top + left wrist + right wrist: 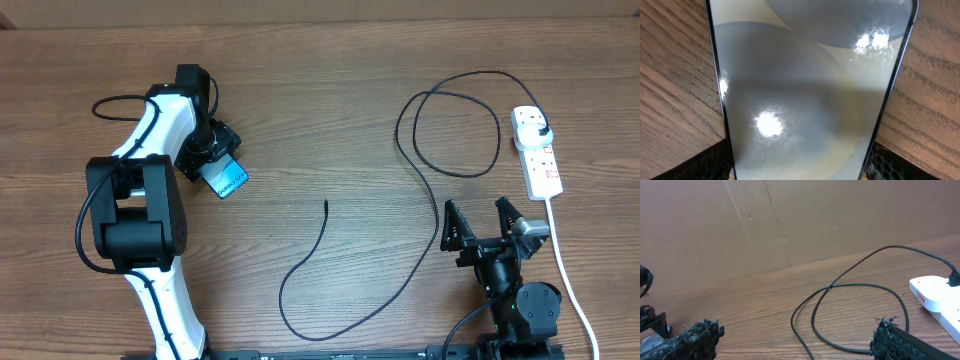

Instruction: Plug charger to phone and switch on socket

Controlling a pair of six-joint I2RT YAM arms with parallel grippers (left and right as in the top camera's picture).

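- The left gripper is clamping the phone, far left
- The charger is lying loose, well apart from it; the right gripper is gaping wide
- Plugging in and switching the socket are seemingly both remaining

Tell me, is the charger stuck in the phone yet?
No, out. The charger has its tip lying loose on the table, apart from the phone.

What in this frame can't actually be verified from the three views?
- phone charging port: in the overhead view it is half under the left arm and too small. In the left wrist view the screen runs past the frame edges.
- socket switch positions: too small overhead, and cut off by the right edge in the right wrist view.
- charger connector tip type: too small overhead, and absent from both wrist views.
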